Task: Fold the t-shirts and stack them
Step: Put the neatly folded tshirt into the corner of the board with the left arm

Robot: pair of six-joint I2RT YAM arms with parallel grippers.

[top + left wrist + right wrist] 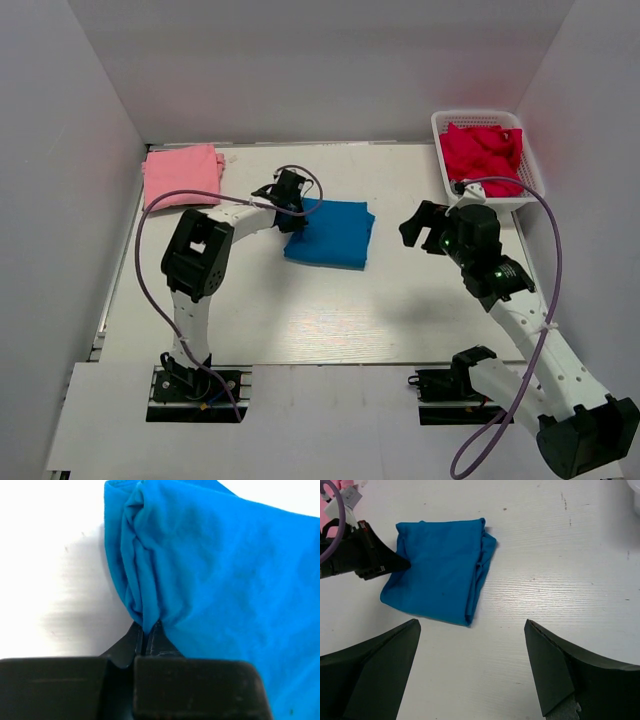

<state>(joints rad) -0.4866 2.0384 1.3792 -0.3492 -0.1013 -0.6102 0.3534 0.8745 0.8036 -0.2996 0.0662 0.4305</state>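
T-shirt [332, 233], blue, folded flat, edge in tight left fingers [157, 642]; right fingers [375, 675] wide.

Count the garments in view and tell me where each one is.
3: a folded pink shirt far left, a folded blue shirt mid-table, and red fabric bunched in the white basket, which may hide more.

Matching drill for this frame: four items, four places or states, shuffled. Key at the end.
1. blue shirt
2. pink shirt
3. red cloth
4. right gripper

a. open, holding nothing
b. in the basket
c. folded, far left corner
d. pinched by the left gripper

Pairs: 1-d, 2-c, 3-b, 4-a
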